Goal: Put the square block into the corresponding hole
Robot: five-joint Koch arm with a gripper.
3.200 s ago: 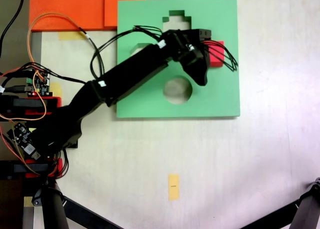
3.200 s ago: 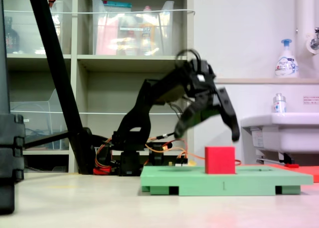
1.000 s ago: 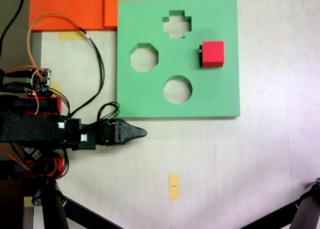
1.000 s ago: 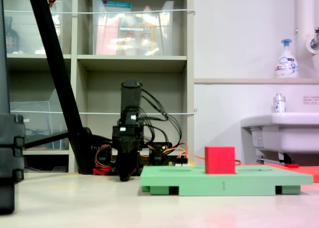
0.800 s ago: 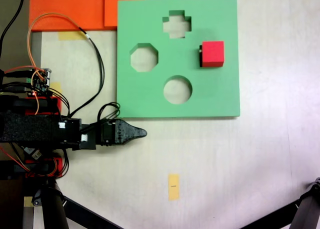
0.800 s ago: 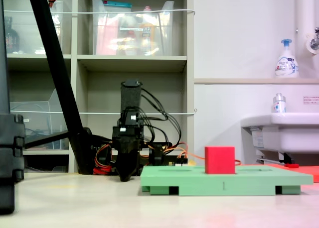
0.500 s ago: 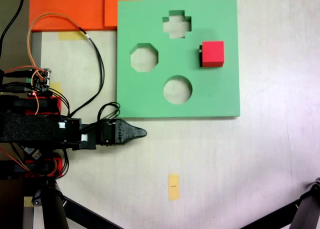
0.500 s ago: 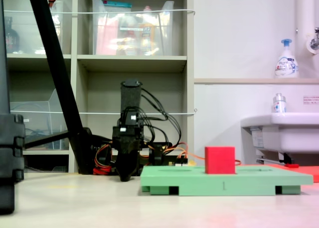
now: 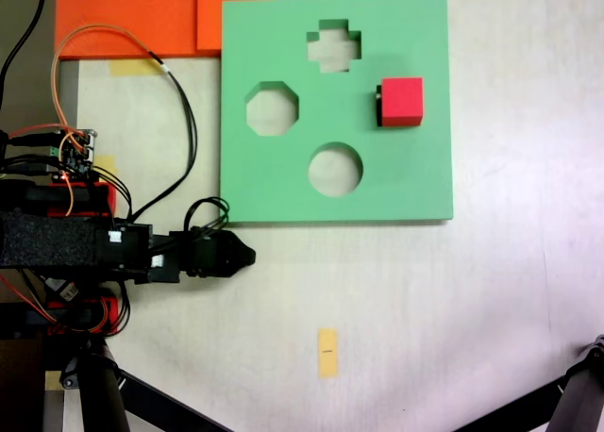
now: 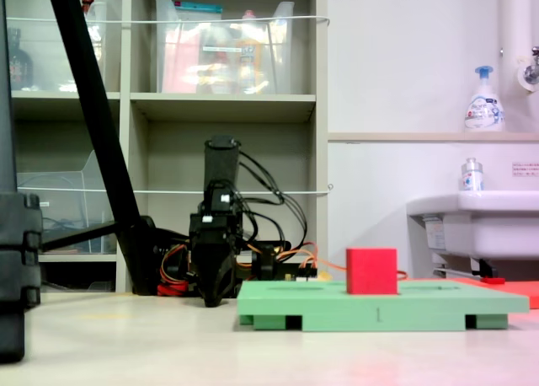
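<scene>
bright red cube (image 9: pixel 401 102) on a plain green board (image 9: pixel 406 177), black claw (image 9: pixel 236 257), orange foam sheet (image 9: pixel 123 17), little yellow slip (image 9: pixel 327 352) on the whitish floor (image 9: pixel 510 300)

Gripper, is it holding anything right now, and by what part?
Nothing is held. The gripper is off the green board, while the red block sits on the board, untouched.

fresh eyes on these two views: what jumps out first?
The red block stands out: it sits at the square hole on the green board, toward the first exterior view's right, and in the second exterior view it still rises well above the board's top. The black arm is folded back off the board, its gripper low near the board's lower-left corner in the first exterior view. A cross, an octagon and a round hole stay empty.
</scene>
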